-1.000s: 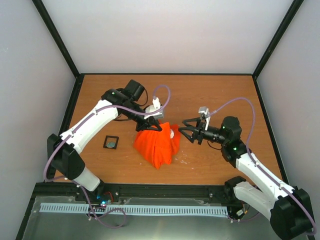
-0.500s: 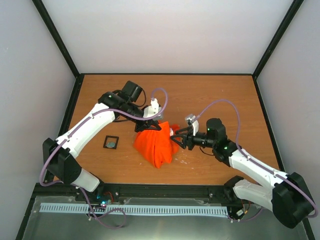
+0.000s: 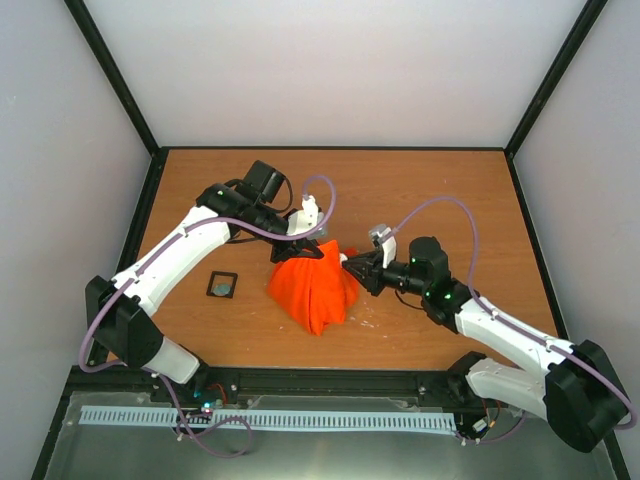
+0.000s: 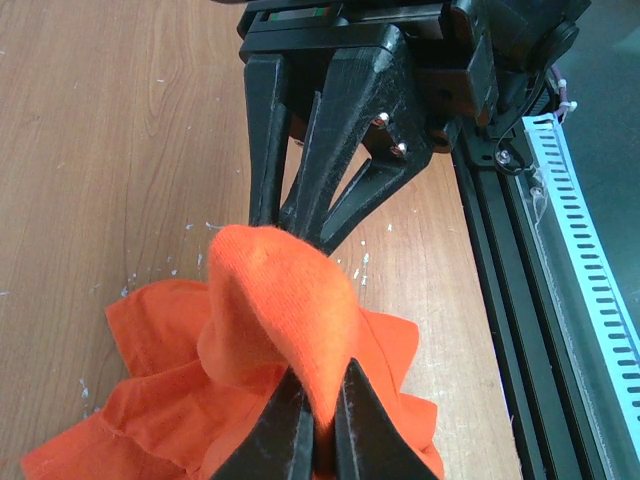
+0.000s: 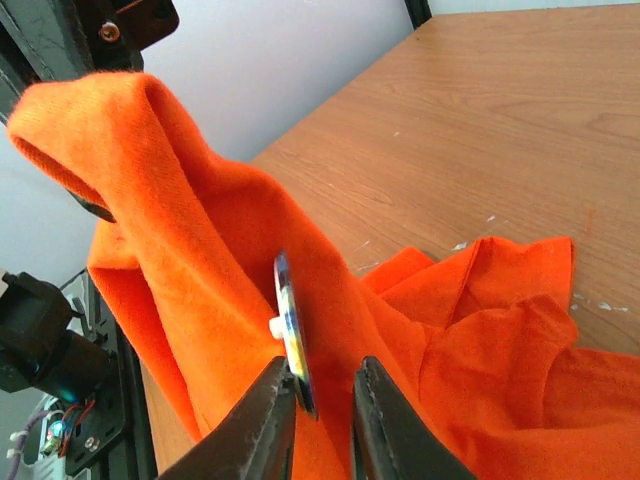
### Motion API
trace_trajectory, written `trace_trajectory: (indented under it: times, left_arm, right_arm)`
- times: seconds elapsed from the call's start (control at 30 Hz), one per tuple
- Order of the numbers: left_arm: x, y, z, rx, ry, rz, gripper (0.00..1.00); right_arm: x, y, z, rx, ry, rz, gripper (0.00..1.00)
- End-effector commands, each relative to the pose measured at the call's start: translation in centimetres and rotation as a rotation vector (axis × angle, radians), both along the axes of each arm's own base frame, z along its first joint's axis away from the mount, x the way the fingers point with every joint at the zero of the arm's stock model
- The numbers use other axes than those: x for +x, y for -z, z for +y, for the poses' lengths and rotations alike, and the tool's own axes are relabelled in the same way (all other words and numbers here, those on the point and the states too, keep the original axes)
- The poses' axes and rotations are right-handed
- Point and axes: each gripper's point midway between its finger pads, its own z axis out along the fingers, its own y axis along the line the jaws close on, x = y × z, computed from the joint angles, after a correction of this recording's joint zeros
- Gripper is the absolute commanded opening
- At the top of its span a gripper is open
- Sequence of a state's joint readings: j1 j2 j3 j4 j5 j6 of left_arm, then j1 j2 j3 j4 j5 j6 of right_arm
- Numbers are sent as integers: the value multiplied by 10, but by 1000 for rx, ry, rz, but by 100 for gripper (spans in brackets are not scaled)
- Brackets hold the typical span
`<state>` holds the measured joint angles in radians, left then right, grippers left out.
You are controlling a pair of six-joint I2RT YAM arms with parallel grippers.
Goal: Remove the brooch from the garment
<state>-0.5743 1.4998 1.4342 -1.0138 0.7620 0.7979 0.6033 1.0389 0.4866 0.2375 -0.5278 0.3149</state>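
The orange garment (image 3: 315,292) lies bunched mid-table. My left gripper (image 3: 305,250) is shut on a fold of its top and holds that fold up as a peak (image 4: 270,300); its fingertips (image 4: 320,415) pinch the cloth. The brooch (image 5: 293,335), a thin round disc with a white backing, is seen edge-on and is pinned to the raised cloth (image 5: 190,250). My right gripper (image 3: 350,266) is at the garment's right side. Its jaws (image 5: 320,415) straddle the brooch's lower edge. The left finger touches the brooch, and a gap shows on the other side.
A small black square frame (image 3: 222,285) lies on the wooden table (image 3: 430,190) left of the garment. Black posts and white walls enclose the table. A black rail (image 3: 330,378) runs along the near edge.
My right arm has moved left to the garment and its jaws have narrowed around the brooch. My left gripper keeps holding the fold up, shifted slightly.
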Motion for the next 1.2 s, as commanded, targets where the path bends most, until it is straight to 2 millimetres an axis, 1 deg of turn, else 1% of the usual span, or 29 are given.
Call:
trace_trajectory:
  times: [0.0, 0.1, 0.13, 0.23, 0.3, 0.33, 0.43, 0.47, 0.5, 0.53, 0.57, 0.6, 0.63, 0.7, 0.73, 0.87, 0.93, 1.0, 1.1, 1.17]
  left_arm:
    - [2, -9, -5, -32, 6, -22, 1]
    - [3, -9, -5, -31, -2, -17, 1]
    - [3, -9, -5, -31, -4, -18, 1]
    - [4, -10, -5, -30, -9, -22, 1]
    - [4, -9, -4, -25, -13, -20, 1]
    - [4, -8, -4, -22, -16, -17, 3]
    - [2, -6, -2, -9, -21, 1, 12]
    - [2, -5, -1, -6, -24, 9, 17]
    - [0, -5, -1, -4, -26, 18, 28]
    - [-1, -5, 0, -5, -28, 26, 44]
    - [-3, -7, 0, -6, -30, 30, 56]
    - [-3, -11, 1, -14, -39, 33, 64]
    - [-2, -16, 2, -28, -46, 31, 69]
    - [4, -34, 6, -65, -75, 21, 77]
    - [9, -44, 8, -87, -92, 13, 79]
    - [33, -88, 18, -158, -161, -51, 81]
    - [35, -96, 18, -169, -156, -59, 81]
    - [29, -94, 17, -176, -123, -33, 80]
    - [20, -78, 17, -160, -85, 26, 74]
    - [15, -71, 17, -148, -62, 61, 69]
  right_arm:
    - [4, -11, 8, 29, 2, -45, 19]
    - [2, -9, 14, 18, -9, -44, 20]
    - [2, -8, 15, 15, -12, -42, 17]
    - [1, -5, 16, 6, -14, -44, 3]
    - [3, -7, 14, 6, 3, -60, 3]
    - [4, -10, 12, 9, 17, -76, 2]
    - [7, -22, 4, 39, 70, -144, 3]
    - [7, -28, 2, 57, 77, -168, 3]
    - [6, -32, 1, 69, 79, -184, 3]
    - [6, -37, 2, 82, 77, -197, 3]
    - [5, -41, 2, 95, 71, -210, 3]
    - [3, -46, 3, 105, 57, -221, 3]
    - [1, -50, 5, 112, 38, -232, 3]
    - [-5, -60, 9, 120, -5, -258, 3]
    - [-8, -64, 11, 122, -30, -270, 3]
    - [-24, -82, 19, 128, -148, -309, 3]
    - [-30, -88, 25, 123, -208, -304, 3]
    - [-35, -94, 29, 126, -258, -302, 3]
    - [-40, -102, 34, 136, -317, -301, 3]
    - [-44, -103, 38, 126, -363, -285, 3]
